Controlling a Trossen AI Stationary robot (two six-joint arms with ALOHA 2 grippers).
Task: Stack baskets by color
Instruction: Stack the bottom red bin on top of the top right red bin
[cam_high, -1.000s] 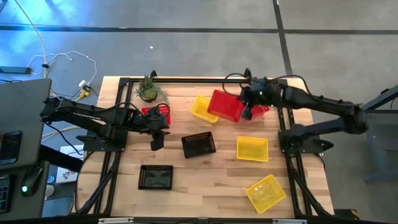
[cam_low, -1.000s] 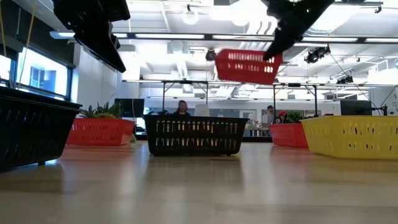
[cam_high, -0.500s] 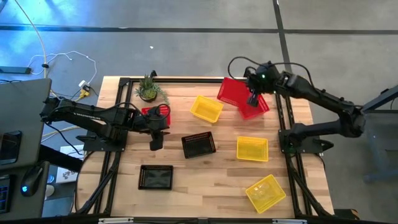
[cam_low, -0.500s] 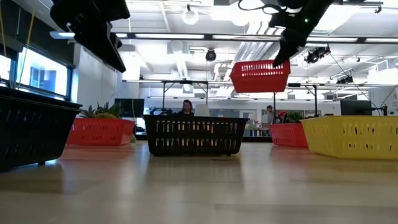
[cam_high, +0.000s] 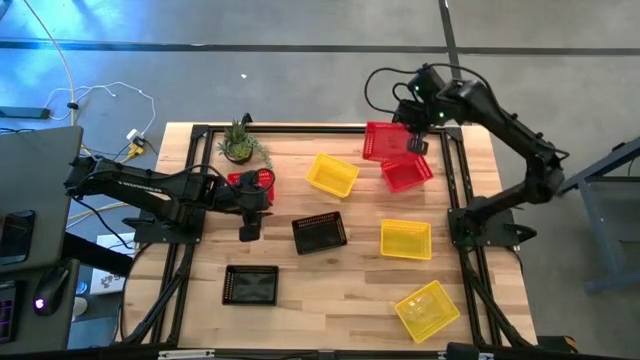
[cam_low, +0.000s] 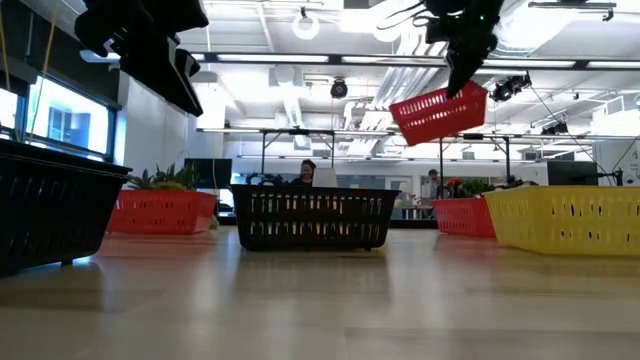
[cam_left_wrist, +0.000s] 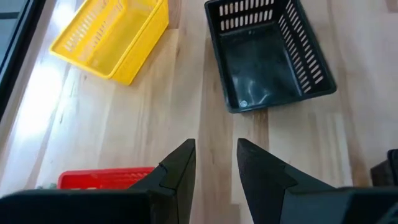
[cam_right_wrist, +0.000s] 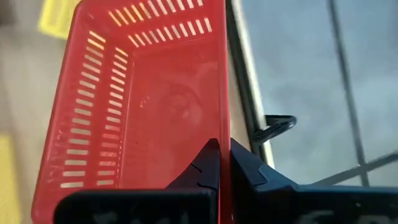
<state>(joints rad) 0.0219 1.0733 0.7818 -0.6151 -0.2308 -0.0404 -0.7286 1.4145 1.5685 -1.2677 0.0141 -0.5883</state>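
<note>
so the right gripper (cam_high: 418, 143) is clamped on the rim of a small red rectangular plastic basket with mesh sides (cam_high: 386, 141), and over the last second it's hauled that thing from above the middle of the far side of the wooden table (cam_high: 330, 290) over toward the far right corner. a second back it was hanging next to the yellow mesh basket (cam_high: 333, 175); now it's up in the air, tilted in the low view (cam_low: 440, 113), just above and partly overlapping a second red mesh basket (cam_high: 408, 173) sitting near the right rail. looks to me like it's lining up to drop into that one, which would start the red stack. it's still tilted, so i'd guess it needs levelling before it'll nest cleanly.

the left gripper (cam_high: 246, 231) hasn't budged, fingers parted and holding nothing, hovering over bare wood between a third red mesh basket (cam_high: 251, 183) and a black mesh basket (cam_high: 320, 233). the left wrist view shows that same black one (cam_left_wrist: 267, 53) just ahead of it.

nothing's stacked yet as far as i can tell. another black basket (cam_high: 251, 285) and two more yellow baskets (cam_high: 405, 240) (cam_high: 428, 308) sit apart on the near side.
</note>
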